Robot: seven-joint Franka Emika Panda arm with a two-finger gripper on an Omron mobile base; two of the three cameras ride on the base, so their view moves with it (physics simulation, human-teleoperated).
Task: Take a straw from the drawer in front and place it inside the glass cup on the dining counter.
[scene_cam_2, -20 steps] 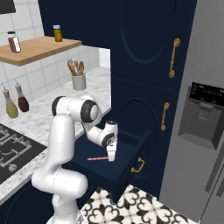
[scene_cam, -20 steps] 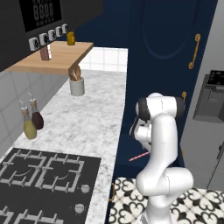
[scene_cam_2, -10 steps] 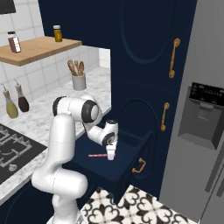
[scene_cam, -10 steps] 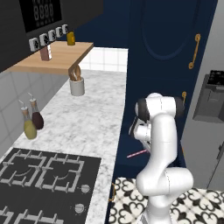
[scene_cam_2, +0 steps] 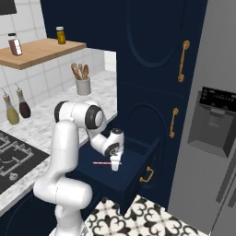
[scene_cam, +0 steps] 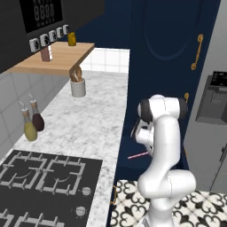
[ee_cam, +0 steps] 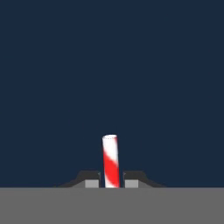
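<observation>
Straw (ee_cam: 110, 161) between end effector (ee_cam: 111, 180) fingertips (pinched)

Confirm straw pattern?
The straw has red and white diagonal stripes, clearest in the hand view, pinched between the gripper fingers.

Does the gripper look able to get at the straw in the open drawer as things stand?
Apparently yes: the gripper is down in the open drawer with nothing above it, and its fingertips sit tight on either side of the straw.
</observation>
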